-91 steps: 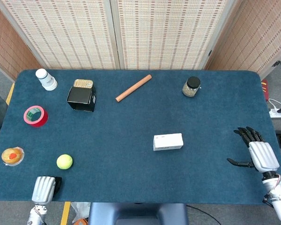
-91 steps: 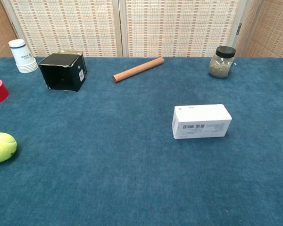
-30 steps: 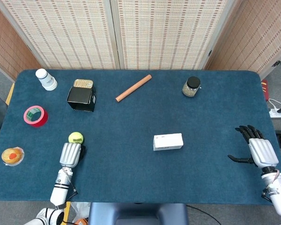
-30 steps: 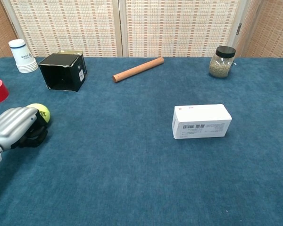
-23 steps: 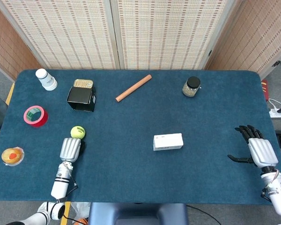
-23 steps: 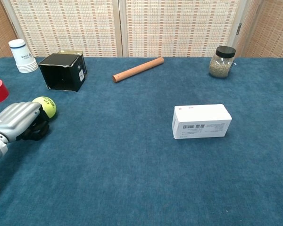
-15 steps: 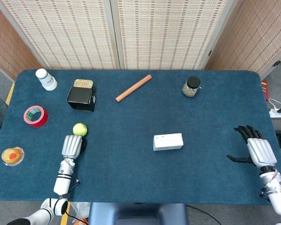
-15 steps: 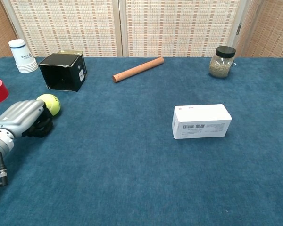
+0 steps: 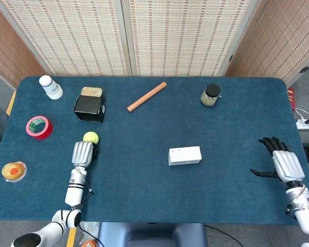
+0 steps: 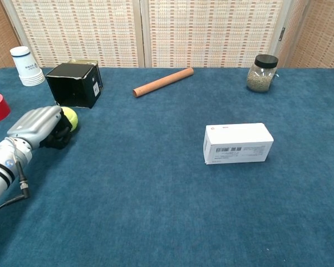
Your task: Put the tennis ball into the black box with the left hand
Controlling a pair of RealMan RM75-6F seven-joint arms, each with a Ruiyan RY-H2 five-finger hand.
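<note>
The left hand (image 9: 83,153) pushes the tennis ball (image 9: 90,137) just beyond its fingertips, the black box (image 9: 89,108) beyond the ball.

One tennis ball (image 9: 90,137); one black box (image 9: 89,108); one jar (image 9: 210,95).

On the blue felt table (image 9: 154,200): white rectangular carton (image 9: 185,155), wooden cylindrical rod (image 9: 147,96), black-lidded glass jar (image 9: 210,95), red tape roll (image 9: 39,127), stacked white paper cups (image 9: 50,87).

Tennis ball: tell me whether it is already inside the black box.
No, the tennis ball is outside the black box, on the near side of it, in front of the left robot hand.
</note>
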